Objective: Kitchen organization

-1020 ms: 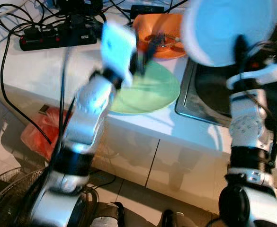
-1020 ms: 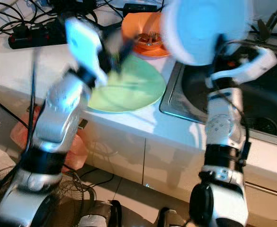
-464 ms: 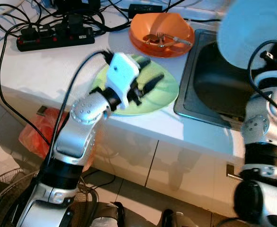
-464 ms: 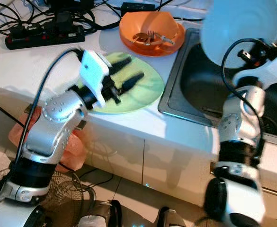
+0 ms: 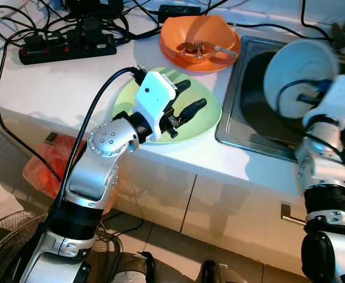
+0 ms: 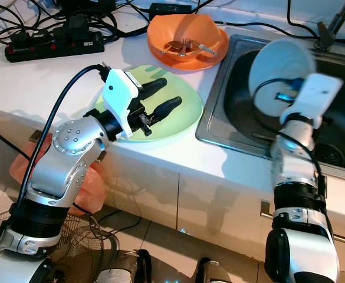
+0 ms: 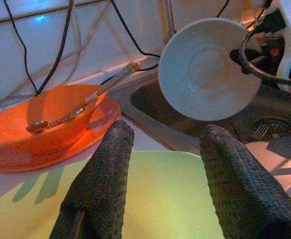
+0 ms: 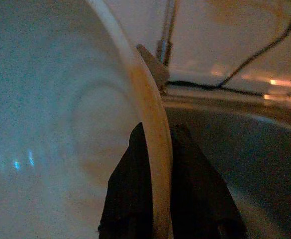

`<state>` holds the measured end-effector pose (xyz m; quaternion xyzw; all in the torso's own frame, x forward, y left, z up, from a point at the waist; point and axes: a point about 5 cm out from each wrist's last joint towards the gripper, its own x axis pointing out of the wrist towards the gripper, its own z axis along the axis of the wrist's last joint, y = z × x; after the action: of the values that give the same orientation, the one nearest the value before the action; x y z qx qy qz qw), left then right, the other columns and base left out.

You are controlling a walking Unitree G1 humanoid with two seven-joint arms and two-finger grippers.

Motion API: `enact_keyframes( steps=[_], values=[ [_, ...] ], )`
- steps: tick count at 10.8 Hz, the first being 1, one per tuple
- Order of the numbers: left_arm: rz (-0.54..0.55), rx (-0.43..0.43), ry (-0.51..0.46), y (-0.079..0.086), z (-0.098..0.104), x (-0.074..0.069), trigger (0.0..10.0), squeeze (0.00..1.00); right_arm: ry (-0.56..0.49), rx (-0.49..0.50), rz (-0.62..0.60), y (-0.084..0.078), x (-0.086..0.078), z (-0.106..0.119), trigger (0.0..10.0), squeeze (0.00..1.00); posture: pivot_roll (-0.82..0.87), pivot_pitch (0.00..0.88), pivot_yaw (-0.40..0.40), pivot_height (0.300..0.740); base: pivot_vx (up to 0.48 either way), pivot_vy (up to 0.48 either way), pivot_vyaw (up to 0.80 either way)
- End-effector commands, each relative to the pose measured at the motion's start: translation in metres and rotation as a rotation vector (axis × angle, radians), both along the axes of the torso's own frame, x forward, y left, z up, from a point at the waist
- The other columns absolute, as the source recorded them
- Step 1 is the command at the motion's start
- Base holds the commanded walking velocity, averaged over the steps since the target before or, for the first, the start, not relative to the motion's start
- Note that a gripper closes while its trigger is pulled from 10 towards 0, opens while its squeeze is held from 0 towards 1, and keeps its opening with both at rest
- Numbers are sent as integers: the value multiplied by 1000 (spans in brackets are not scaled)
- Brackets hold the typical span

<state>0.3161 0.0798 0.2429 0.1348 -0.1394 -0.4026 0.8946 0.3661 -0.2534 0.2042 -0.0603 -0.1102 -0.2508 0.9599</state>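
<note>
**Lowering a rim-held plate into the sink while the other arm waits over the green plate**

While the right gripper (image 8: 155,199) pinches the rim of the white plate (image 6: 280,63) between its two black fingers, one on each face, the plate hangs tilted on edge above the steel sink (image 6: 234,127), at the right end of the white bench (image 5: 60,88). The left gripper (image 6: 160,97) hovers just over the green plate (image 5: 204,121) with its fingers (image 7: 103,189) spread apart and nothing between them. The green plate lies flat on the bench beside the sink edge. Behind it stands an orange bowl (image 5: 199,35) on a matching dish, with cutlery (image 7: 80,112) resting inside. A black power strip (image 5: 66,47) and loose cables lie farther left on the bench.

Judged from this arrangement, the step in hand is setting the white plate down in the basin. A rim pinch gives little hold against twisting, so the descent should be slow, with the plate kept clear of the tap stem (image 8: 165,37) behind it and of the sink wall. The lower edge should meet the basin floor first; the plate can then be leaned down flat before the fingers part. Releasing early would risk a drop onto steel. The left gripper is best kept where it is, so that it nudges neither the green plate nor the bowl.
</note>
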Motion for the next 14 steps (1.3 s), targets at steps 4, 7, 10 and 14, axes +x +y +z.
enact_keyframes(
  steps=[4, 7, 10, 14],
  values=[
    [-33, 6, 2, -2, 1, -6, 10000, 0, 159, -182, 112, 23, 11, -13, 10000, 0, 78, 152, 5, 740, 0, 0, 0],
    [-38, 13, 2, -3, 1, -7, 10000, 0, 209, -191, 205, 41, 13, -25, 10000, 1000, 84, 146, 3, 740, 0, 0, 0],
    [-37, 12, 6, -3, 1, -7, 10000, 0, 219, -177, 219, 42, 13, -27, 10000, 1000, 82, 154, 3, 740, 0, 0, 0],
    [-34, 10, 9, -3, 0, -7, 10000, 0, 193, -164, 242, 46, 14, -25, 10000, 0, 82, 157, 3, 740, 0, 0, 0]
  ],
)
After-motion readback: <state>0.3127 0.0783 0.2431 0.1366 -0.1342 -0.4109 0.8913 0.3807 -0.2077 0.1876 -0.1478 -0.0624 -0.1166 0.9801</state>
